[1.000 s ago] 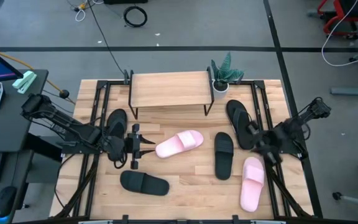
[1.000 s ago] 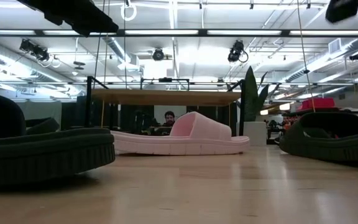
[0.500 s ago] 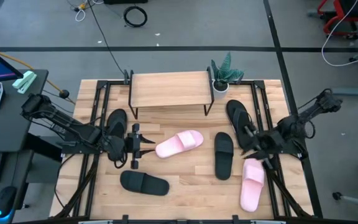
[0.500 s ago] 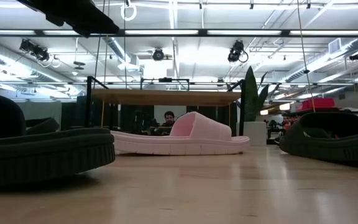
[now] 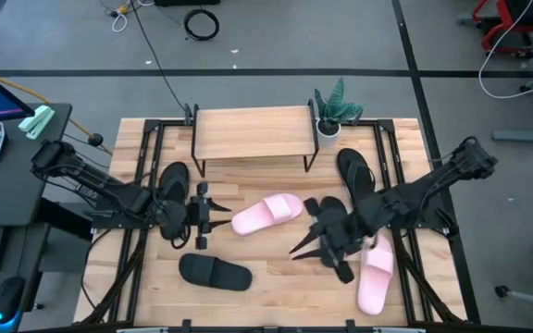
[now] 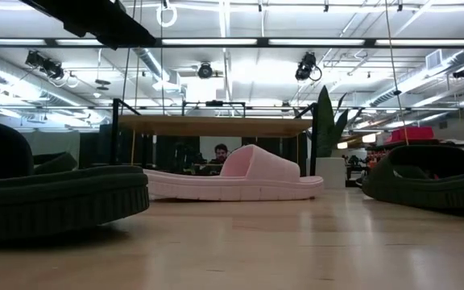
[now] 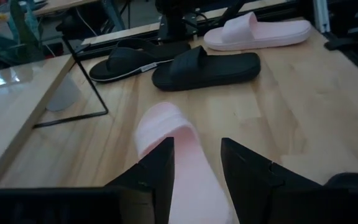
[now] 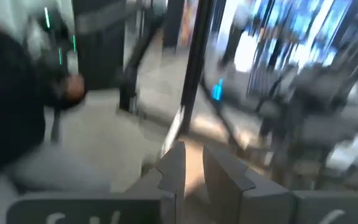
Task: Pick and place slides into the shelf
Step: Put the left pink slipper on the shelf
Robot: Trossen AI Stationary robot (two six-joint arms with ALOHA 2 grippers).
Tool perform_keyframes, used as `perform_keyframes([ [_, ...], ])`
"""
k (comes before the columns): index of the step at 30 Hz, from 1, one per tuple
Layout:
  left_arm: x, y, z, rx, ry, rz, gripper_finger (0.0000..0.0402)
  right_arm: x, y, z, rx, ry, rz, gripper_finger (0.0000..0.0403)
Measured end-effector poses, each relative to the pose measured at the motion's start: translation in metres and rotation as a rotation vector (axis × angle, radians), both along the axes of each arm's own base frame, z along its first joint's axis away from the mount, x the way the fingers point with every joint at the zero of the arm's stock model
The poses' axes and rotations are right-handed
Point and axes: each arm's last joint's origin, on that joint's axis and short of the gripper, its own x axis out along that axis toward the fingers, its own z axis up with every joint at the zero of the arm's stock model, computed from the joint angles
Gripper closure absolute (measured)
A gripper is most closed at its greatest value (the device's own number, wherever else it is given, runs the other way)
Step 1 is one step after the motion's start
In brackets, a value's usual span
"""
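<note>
Shelf [image 5: 253, 132] at the table's far edge: plank top bare, nothing visibly placed on or under it. All four slides lie on the tabletop. Pink slide [image 5: 266, 213] at centre, second pink slide [image 5: 375, 276] near the right edge. Black slide [image 5: 214, 272] toward the near edge; another black slide [image 5: 333, 215] under the right gripper [image 5: 327, 242], whose fingers are slightly parted. Flip-flops [image 5: 355, 174] lie left and right of the shelf. Left gripper [image 7: 196, 168], fingers parted and empty, points at the centre pink slide. Judgement: task not begun; four placements remain.

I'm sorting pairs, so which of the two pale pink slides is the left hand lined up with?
The pale pink broad-strap slide at mid-table, straight ahead of the left hand; the other pink slide lies near the right front corner.
</note>
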Motion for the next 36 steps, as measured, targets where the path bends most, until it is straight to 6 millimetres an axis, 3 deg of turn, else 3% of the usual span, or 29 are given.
perform_keyframes([
  [6,0.003,0.008,0.0,-0.004,-0.001,0.04,0.0263,0.017,-0.005,-0.028,0.048,0.238,-0.11,0.034],
  [10,0.004,0.013,0.0,-0.005,-0.003,0.065,0.0268,0.015,-0.021,-0.044,0.078,0.39,-0.431,0.034],
  [14,0.006,0.018,0.0,-0.005,-0.004,0.086,0.0267,0.001,-0.038,-0.059,0.094,0.493,-0.819,0.034],
  [18,0.006,0.019,0.0,-0.001,0.0,0.091,0.0264,-0.011,-0.045,-0.067,0.223,0.562,-1.026,0.034],
  [23,0.007,0.016,-0.002,0.053,0.024,-0.008,0.0264,-0.009,-0.046,-0.065,0.351,0.518,-1.074,0.034],
  [28,0.018,0.012,-0.015,0.098,0.08,-0.055,0.0273,-0.004,-0.051,-0.054,0.441,0.419,-1.084,0.034],
  [36,0.061,0.022,-0.053,0.212,0.092,-0.019,0.0265,0.001,-0.06,-0.042,0.511,0.334,-1.071,0.034],
])
